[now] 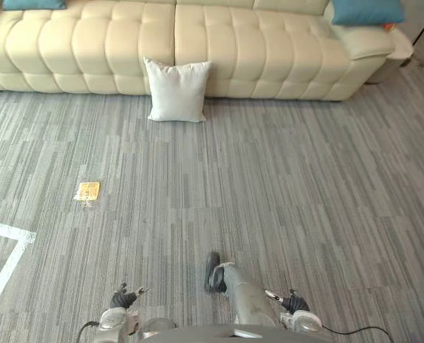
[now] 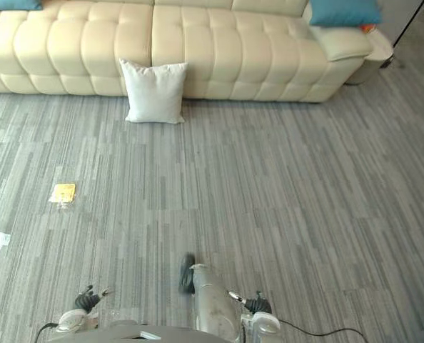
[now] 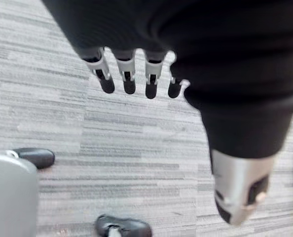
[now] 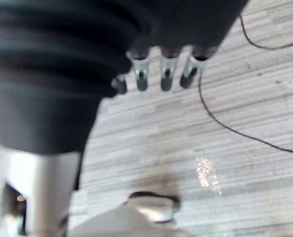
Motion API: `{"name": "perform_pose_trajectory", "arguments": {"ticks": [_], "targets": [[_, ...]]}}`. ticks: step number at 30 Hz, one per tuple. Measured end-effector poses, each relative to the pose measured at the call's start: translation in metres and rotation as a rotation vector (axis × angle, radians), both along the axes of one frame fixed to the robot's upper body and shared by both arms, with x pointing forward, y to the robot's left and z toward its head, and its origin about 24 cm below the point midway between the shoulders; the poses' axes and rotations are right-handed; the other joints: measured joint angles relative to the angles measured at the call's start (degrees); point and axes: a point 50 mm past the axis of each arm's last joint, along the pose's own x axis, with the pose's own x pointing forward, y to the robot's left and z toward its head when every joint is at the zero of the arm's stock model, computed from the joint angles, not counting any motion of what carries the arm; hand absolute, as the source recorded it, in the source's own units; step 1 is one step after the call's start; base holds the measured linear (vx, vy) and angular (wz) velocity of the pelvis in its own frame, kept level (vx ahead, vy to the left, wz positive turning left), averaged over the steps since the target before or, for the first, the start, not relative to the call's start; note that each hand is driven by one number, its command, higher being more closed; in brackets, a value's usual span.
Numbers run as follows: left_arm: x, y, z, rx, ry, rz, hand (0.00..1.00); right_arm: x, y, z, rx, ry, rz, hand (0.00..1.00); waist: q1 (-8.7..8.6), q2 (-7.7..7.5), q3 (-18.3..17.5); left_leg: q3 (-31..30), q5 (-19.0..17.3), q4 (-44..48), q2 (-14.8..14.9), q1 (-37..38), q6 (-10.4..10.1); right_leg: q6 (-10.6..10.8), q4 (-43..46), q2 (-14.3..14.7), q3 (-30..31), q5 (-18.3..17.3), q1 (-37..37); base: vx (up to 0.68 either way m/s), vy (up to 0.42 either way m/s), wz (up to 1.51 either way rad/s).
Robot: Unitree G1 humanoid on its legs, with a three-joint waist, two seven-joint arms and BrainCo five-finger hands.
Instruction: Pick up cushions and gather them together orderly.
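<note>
A white square cushion (image 1: 177,90) stands upright on the grey carpet, leaning against the front of the cream sofa (image 1: 219,50). One teal cushion (image 1: 367,11) lies on the sofa's right end, and another teal cushion (image 1: 33,3) on its far left end. My left hand (image 3: 129,74) hangs over bare carpet with straight fingers and nothing in it. My right hand (image 4: 166,74) also hangs low above the carpet, fingers straight and empty. Both hands are far from the cushions, near the bottom of the eye views.
A small yellow flat item (image 1: 88,191) lies on the carpet to the left. White tape lines (image 1: 8,250) mark the floor at the lower left. A pale round side table (image 1: 399,48) stands by the sofa's right end. Wide carpet separates me from the sofa.
</note>
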Motion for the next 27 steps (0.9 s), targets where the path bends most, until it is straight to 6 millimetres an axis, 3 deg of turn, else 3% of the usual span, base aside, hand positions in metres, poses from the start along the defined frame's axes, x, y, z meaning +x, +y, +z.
{"name": "perform_pose_trajectory", "arguments": {"ticks": [1, 2, 3, 4, 5, 6, 9, 11, 15, 16, 18, 20, 22, 23, 25, 27], "targets": [[0.004, -0.008, 0.0, -0.023, -0.006, -0.004, 0.0, 0.0, -0.002, 0.0, -0.005, 0.002, -0.004, 0.0, 0.02, 0.97, 0.3, -0.2, -0.5, 0.9, 1.9, 1.4, -1.5, -3.7, 2.8, 0.9, -1.2, 5.1, 0.4, 0.64, -0.224, 0.27], [0.008, -0.012, 0.0, -0.031, -0.017, -0.008, 0.0, 0.005, -0.005, 0.002, -0.009, -0.011, -0.01, 0.0, 0.31, 1.86, 0.7, -0.1, 0.4, 1.9, 2.8, 1.1, -3.1, -4.3, 5.0, 1.1, -1.6, 4.0, 0.0, 0.72, -0.287, 0.22], [0.015, -0.019, 0.002, -0.055, -0.045, -0.004, 0.0, 0.009, -0.006, 0.005, -0.014, -0.036, -0.017, 0.0, 0.11, 2.15, 1.1, 0.6, 4.8, 7.6, 3.0, -0.8, -5.6, -5.7, 9.2, 0.8, -2.2, -1.2, 0.1, 0.59, -0.257, 0.18], [0.015, -0.021, 0.002, -0.065, -0.047, 0.009, 0.0, 0.009, -0.007, 0.005, -0.017, -0.038, -0.017, 0.0, -0.1, 2.39, 1.2, 0.7, 7.1, 11.7, 3.3, -2.0, -4.6, -5.9, 9.7, 1.0, -2.4, -2.9, 1.4, 0.71, -0.318, 0.28], [0.012, -0.023, 0.001, -0.081, -0.045, 0.038, 0.0, 0.01, -0.006, 0.006, -0.018, -0.043, -0.013, 0.0, -0.47, 2.46, 1.4, 0.7, 12.7, 22.9, 4.2, -5.5, -4.2, -5.8, 9.2, 1.3, -2.2, -5.6, 5.1, 0.6, -0.258, 0.17], [0.012, -0.023, 0.002, -0.087, -0.055, 0.055, 0.0, 0.009, -0.007, 0.007, -0.022, -0.045, -0.014, 0.0, -0.59, 2.78, 1.3, 0.7, 13.6, 32.7, 5.6, -9.3, -4.9, -5.9, 7.6, 2.2, -2.1, -6.8, 8.2, 0.57, -0.243, 0.11], [0.02, -0.018, 0.008, -0.079, -0.113, 0.089, 0.0, 0.013, -0.006, 0.009, -0.032, -0.069, 0.01, 0.0, 1.09, 2.61, 1.3, 5.7, 12.8, 53.1, 11.2, -18.8, -5.3, -6.8, 2.9, 4.8, -0.8, -8.7, 17.0, 0.41, -0.167, -0.24], [0.025, -0.015, 0.013, -0.096, -0.158, 0.16, 0.0, 0.016, -0.007, 0.011, -0.038, -0.081, 0.015, 0.0, 2.43, 2.36, 1.4, 9.5, 11.3, 57.4, 14.1, -25.7, -3.6, -6.1, -0.5, 5.3, 0.9, -9.8, 23.1, 0.42, -0.099, -0.28], [0.026, -0.008, 0.015, -0.114, -0.192, 0.267, 0.0, 0.013, -0.007, 0.011, -0.04, -0.074, 0.008, 0.0, 3.55, 1.9, 1.6, 15.2, 8.0, 49.6, 14.9, -32.4, -2.5, -4.6, -5.0, 4.2, 1.8, -10.7, 30.4, 0.39, 0.016, -0.07], [0.026, -0.006, 0.015, -0.116, -0.197, 0.285, 0.0, 0.013, -0.005, 0.011, -0.034, -0.076, 0.008, 0.0, 4.27, 1.32, 1.5, 18.7, 7.2, 38.9, 14.0, -33.9, -1.9, -3.1, -6.6, 2.7, 1.5, -11.6, 33.7, 0.37, 0.1, 0.06], [0.027, -0.005, 0.016, -0.115, -0.201, 0.287, 0.0, 0.013, -0.002, 0.01, -0.025, -0.079, 0.0, 0.0, 4.57, 0.77, 1.5, 19.4, 7.6, 30.1, 11.9, -34.0, -1.9, -1.7, -6.9, 1.2, 1.0, -12.4, 35.7, 0.35, 0.113, 0.17], [0.027, -0.004, 0.016, -0.111, -0.199, 0.29, 0.0, 0.014, 0.005, 0.009, -0.005, -0.081, -0.005, 0.0, 5.45, -0.01, 1.3, 18.5, 11.8, 15.9, 7.9, -34.1, -1.8, 1.2, -7.2, -1.2, 0.8, -14.1, 38.6, 0.37, 0.187, 0.12], [0.021, -0.005, 0.013, -0.112, -0.178, 0.293, 0.0, 0.013, 0.01, 0.007, 0.007, -0.078, -0.003, 0.0, 6.0, 0.41, 0.8, 16.0, 16.8, 9.0, 6.3, -34.2, -1.1, 4.0, -8.1, -2.1, 1.7, -15.9, 40.8, 0.5, 0.352, -0.25], [0.016, -0.003, 0.011, -0.116, -0.166, 0.317, 0.0, 0.011, 0.013, 0.005, 0.019, -0.065, -0.007, 0.0, 6.51, 0.09, -0.5, 15.9, 22.0, 10.8, 5.5, -34.6, 1.1, 5.3, -8.3, -3.3, 3.1, -17.4, 41.6, 0.45, 0.364, -0.36], [0.016, 0.003, 0.011, -0.1, -0.165, 0.31, 0.0, 0.008, 0.029, 0.001, 0.063, -0.047, -0.013, 0.0, 6.36, -2.63, -2.1, 16.9, 18.2, 14.6, 3.4, -36.1, 3.1, 5.8, -6.5, -6.2, 4.5, -17.6, 40.7, 0.47, 0.353, -0.17], [0.013, 0.008, 0.01, -0.088, -0.149, 0.311, 0.0, 0.005, 0.036, -0.002, 0.09, -0.041, -0.038, 0.0, 6.9, -4.44, -3.3, 19.2, 13.3, 18.1, 2.0, -34.9, 4.4, 5.7, 2.3, -9.2, 7.9, -17.1, 37.8, 0.5, 0.383, -0.24]]}}
